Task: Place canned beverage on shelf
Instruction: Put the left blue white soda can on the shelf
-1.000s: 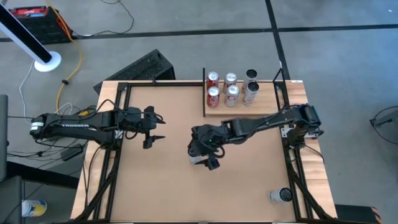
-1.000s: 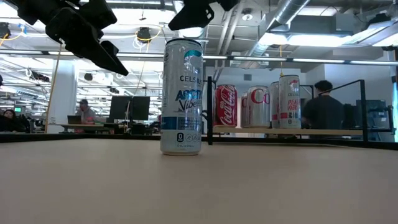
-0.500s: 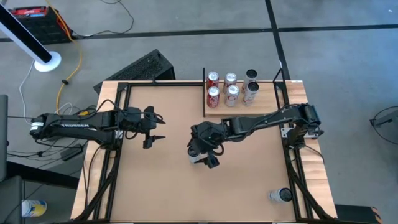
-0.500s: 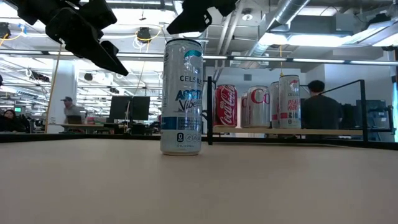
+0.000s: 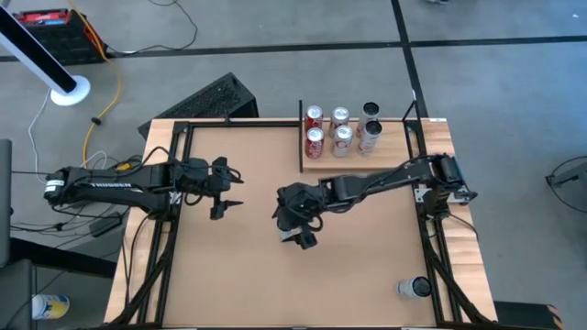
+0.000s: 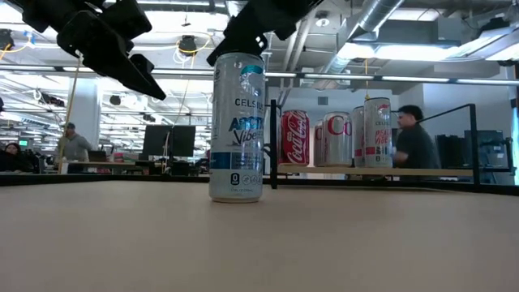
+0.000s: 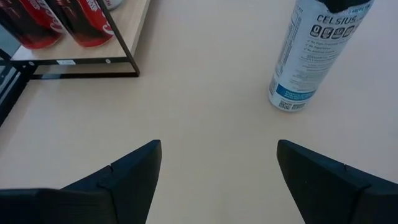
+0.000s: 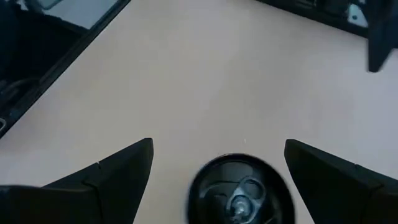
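Hovering above the tall cylindrical can [image 6: 236, 127], right gripper [image 8: 217, 163] spread.

**Open workshop around a wooden counter**

The counter [image 5: 238, 275] stands on a grey concrete floor [image 5: 275, 55] crossed by dark seams. A yellow cable [image 5: 108, 96] trails beside a white fan base [image 5: 69, 92]. Beyond, ducts [image 6: 381, 16] hang under bright ceiling lights [image 6: 422, 53], with monitors [image 6: 170, 139] and people [image 6: 413, 138] at desks.

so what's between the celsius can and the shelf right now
Nothing: only bare tabletop lies between the Celsius can and the shelf, plainest in the left wrist view. The low view hides the gap.
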Tool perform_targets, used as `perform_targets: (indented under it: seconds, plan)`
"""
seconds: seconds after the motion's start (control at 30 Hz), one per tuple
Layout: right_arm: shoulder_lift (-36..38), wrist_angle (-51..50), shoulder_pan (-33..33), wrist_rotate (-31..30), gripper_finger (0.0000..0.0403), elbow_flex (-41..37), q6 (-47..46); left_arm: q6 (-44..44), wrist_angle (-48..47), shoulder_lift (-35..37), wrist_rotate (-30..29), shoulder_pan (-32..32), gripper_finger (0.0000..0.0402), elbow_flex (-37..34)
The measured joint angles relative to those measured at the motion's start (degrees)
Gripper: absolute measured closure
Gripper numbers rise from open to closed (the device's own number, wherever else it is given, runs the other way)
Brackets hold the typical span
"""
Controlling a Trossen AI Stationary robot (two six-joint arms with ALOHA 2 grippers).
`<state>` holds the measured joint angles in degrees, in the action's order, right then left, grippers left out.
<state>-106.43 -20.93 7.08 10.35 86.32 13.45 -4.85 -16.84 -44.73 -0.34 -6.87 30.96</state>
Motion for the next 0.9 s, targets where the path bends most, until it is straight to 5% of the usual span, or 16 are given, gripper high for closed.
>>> perform_targets:
  seconds: [0.27, 0.9]
  plan:
    - [0.0, -1.9, -0.1, -4.7, 0.0015, 0.0, -0.1, 0.1, -0.2, 0.0, 0.1, 0.0, 0.0098, 0.0]
    - [-1.7, -2.3, -0.1, -4.5, 0.0016, 0.0, -4.0, 0.2, -0.2, 0.0, 0.6, 0.0, 0.0098, 0.0]
